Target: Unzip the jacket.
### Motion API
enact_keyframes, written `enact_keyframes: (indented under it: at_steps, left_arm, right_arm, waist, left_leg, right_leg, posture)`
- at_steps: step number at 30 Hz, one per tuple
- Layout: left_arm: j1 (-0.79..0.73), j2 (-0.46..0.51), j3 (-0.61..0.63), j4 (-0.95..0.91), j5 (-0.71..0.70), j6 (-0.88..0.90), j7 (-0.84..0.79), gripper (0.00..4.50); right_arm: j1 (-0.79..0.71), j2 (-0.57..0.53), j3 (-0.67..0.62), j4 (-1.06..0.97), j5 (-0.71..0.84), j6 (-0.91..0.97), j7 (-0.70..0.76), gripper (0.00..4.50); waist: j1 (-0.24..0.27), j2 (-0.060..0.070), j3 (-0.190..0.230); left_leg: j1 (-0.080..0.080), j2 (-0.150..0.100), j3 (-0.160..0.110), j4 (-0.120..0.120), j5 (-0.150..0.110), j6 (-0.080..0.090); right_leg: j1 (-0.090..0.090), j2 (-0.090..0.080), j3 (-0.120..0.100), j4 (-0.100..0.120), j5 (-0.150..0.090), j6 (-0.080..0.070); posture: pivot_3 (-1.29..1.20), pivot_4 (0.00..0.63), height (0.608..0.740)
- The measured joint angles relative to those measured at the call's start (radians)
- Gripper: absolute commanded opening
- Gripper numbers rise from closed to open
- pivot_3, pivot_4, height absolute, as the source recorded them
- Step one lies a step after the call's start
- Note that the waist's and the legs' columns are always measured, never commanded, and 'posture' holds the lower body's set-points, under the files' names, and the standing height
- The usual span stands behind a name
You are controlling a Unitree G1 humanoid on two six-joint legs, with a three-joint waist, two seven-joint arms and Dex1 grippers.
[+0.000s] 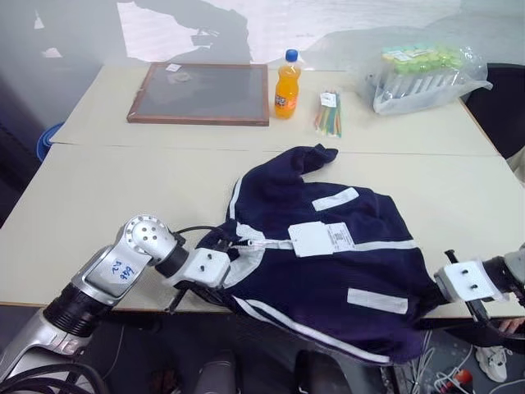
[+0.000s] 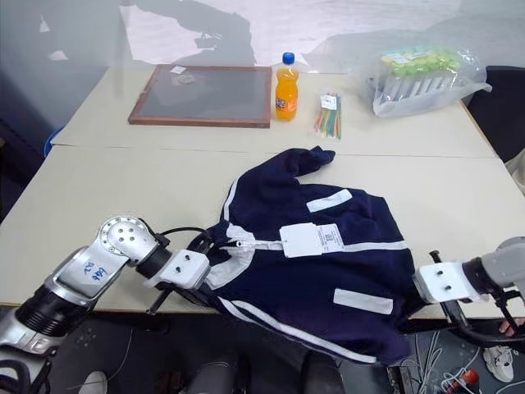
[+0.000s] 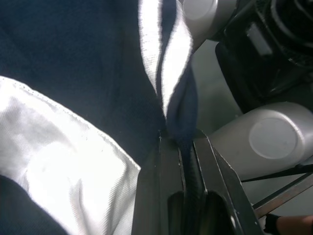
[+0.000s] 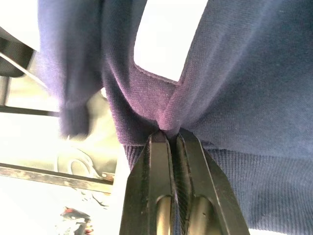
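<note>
The jacket (image 1: pixel 328 263) lies spread across the near table (image 1: pixel 123 189), front side up, with its lower edge hanging over the table's near edge. The zipper (image 1: pixel 254 243) appears closed along the front, running from the collar end at the robot's left toward the paper tags (image 1: pixel 321 239) that rest on the chest. White stripes and a white shoulder panel show on the navy fabric. One sleeve (image 1: pixel 308 158) points toward the far table.

The left gripper (image 3: pixel 178 142) is at the collar end of the jacket, at the near table edge. Its fingers are pressed together on a fold of navy and white-edged fabric, as the left wrist view shows.

The right gripper (image 4: pixel 168 134) is at the hem end of the jacket, at the robot's right, at the table's near edge. Its fingers are pinched tight on a pucker of navy fabric just above the ribbed hem, seen in the right wrist view.

On the far table stand a framed board (image 1: pixel 201 93), an orange drink bottle (image 1: pixel 286 85), a bundle of coloured sticks (image 1: pixel 328 113) and a clear plastic bag of tubes (image 1: pixel 422 75), all well apart from the jacket.
</note>
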Motion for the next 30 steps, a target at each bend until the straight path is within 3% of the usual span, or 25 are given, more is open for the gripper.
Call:
enact_keyframes:
  at_steps: [7,9,18,21,24,27,30]
  left_arm:
    - [0.029,-0.009,0.0,0.01,0.014,-0.022,0.048,0.04]
    - [0.029,-0.023,0.0,0.014,0.017,-0.026,0.067,0.0]
    - [0.045,-0.037,0.024,0.007,-0.012,0.02,0.082,2.59]
    - [0.086,0.003,0.049,-0.04,-0.047,0.063,0.079,3.54]
    - [0.129,0.059,0.116,-0.087,-0.101,0.121,0.079,4.47]
    - [0.136,0.105,0.247,-0.118,-0.251,0.25,0.06,4.47]
    - [0.034,0.108,0.372,-0.101,-0.408,0.402,0.07,4.47]
  right_arm:
    - [0.019,0.002,-0.021,-0.03,-0.008,0.024,-0.052,0.0]
    - [0.011,0.004,-0.021,-0.03,-0.015,0.037,-0.066,0.54]
    - [0.015,0.003,-0.044,-0.043,-0.004,0.098,-0.074,3.5]
    - [0.038,-0.006,-0.1,-0.084,0.03,0.149,-0.074,4.5]
    - [0.066,-0.011,-0.188,-0.144,0.094,0.248,-0.076,4.5]
    - [0.068,-0.01,-0.281,-0.254,0.191,0.395,-0.105,4.5]
    - [0.035,0.003,-0.329,-0.375,0.259,0.523,-0.173,4.5]
  waist:
    - [-0.002,0.0,0.0]
    - [-0.002,0.0,0.0]
    - [-0.001,0.0,0.0]
    - [-0.001,0.0,0.0]
    - [-0.001,0.0,0.0]
    - [-0.002,0.0,0.0]
    - [0.002,0.0,0.0]
  left_leg:
    - [0.0,0.0,0.0,0.0,0.0,0.0]
    - [0.0,0.0,0.001,0.0,0.0,0.0]
    - [0.0,0.0,0.0,0.0,0.0,0.0]
    - [0.0,0.0,0.0,0.0,0.0,0.0]
    - [0.0,0.001,-0.002,0.0,0.0,0.0]
    - [0.0,0.001,-0.009,0.0,0.0,0.0]
    - [-0.001,0.001,-0.011,0.001,0.0,0.0]
  right_leg:
    - [0.0,0.0,0.0,0.0,0.0,0.0]
    - [0.0,0.0,0.0,0.0,0.0,0.0]
    - [0.0,0.0,0.0,0.0,0.0,0.0]
    - [-0.001,0.0,0.0,0.0,0.0,0.0]
    - [-0.001,0.0,0.001,0.0,0.0,0.0]
    - [-0.001,0.0,0.001,0.001,0.0,0.0]
    - [0.0,0.0,-0.001,0.001,0.0,0.0]
  posture:
    - [0.0,0.15,0.74]
    - [0.0,0.15,0.74]
    - [0.0,0.15,0.74]
    - [0.0,0.15,0.74]
    - [0.0,0.15,0.74]
    - [0.0,0.15,0.74]
    - [0.0,0.15,0.74]
